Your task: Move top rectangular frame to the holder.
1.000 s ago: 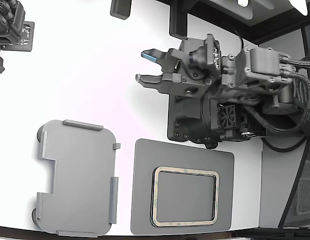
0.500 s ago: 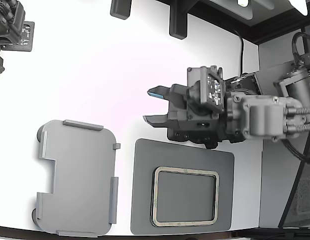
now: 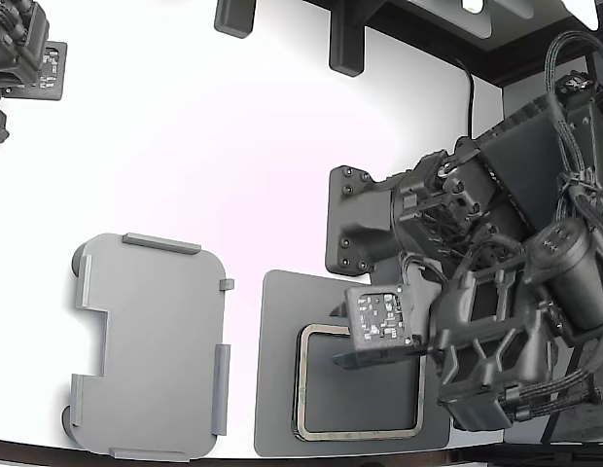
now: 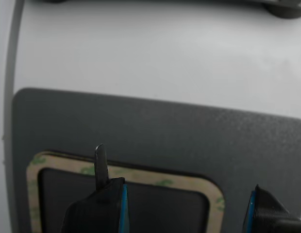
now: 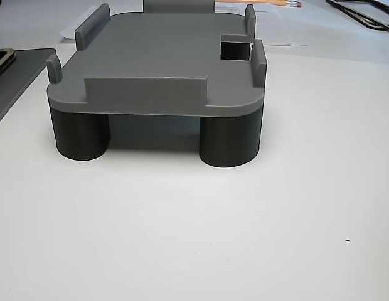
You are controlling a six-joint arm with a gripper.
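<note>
**Below the parted fingers: a thin frame that may not come up cleanly**

Directly under the gripper [image 4: 184, 208] lies the top rectangular frame [image 4: 141, 175], flat on a dark grey slab [image 4: 189, 136]. The jaws stand apart with nothing between them; in the wrist view one blue-lined finger [image 4: 109, 199] hangs over the frame's near long side, its thin tip overlapping the tan band, while the other finger sits further along, over the slab beyond the frame. Whether the tip touches the frame I cannot tell.

The main risk, as I judge it, is the grip itself. The frame is very thin and lies flush, so closing fingers could skate over it, push it sideways across the slab, or catch only one edge and lift it crooked. Pressing down too hard could drive the tip into the slab.

The frame is beige-tan with faint green mottling, rounded at its corners, and the slab shows through its open centre. In the exterior view the arm covers part of the frame [image 3: 311, 428].

The holder [image 3: 151, 345], a light grey tray with raised edge tabs, stands well away from the gripper, off beyond the slab's far edge, with nothing on it.
</note>
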